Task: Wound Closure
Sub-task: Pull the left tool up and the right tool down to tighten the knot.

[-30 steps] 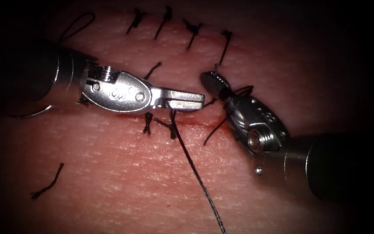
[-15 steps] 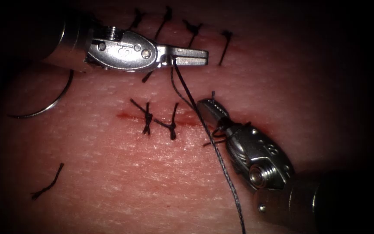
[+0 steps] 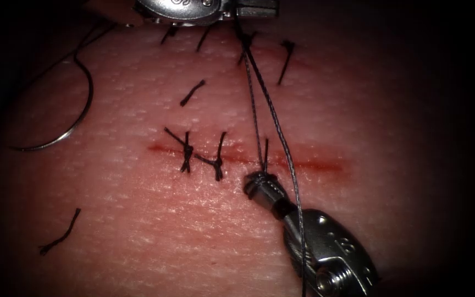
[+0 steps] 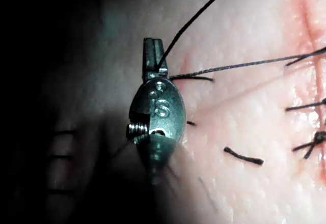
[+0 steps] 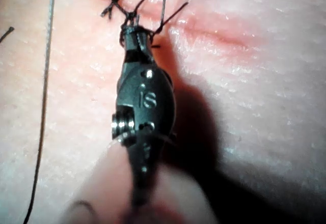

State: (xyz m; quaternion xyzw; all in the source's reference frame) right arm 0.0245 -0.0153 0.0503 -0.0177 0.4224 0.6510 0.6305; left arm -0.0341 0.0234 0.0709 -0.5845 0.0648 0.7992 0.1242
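the left tool (image 3: 248,10) has risen, clamped on the thread (image 3: 273,118); right tool (image 3: 255,182) grips thread; needle (image 3: 67,124) lies loose on the tissue (image 3: 166,231), left of the cut (image 3: 314,164).

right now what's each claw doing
Left claw: closed on the thread.
Right claw: closed on the thread's short end at the cut.
Needle: free on the tissue, left of the cut.

The left tool (image 3: 257,7) is cut off by the endoscope view's upper edge, just past the far stitches. The thread (image 3: 281,143) runs off the lower edge beside the right tool (image 3: 255,181), whose shaft is cut off there too. The needle (image 3: 78,110), left of the cut (image 3: 303,163), fades into shadow at its upper end.
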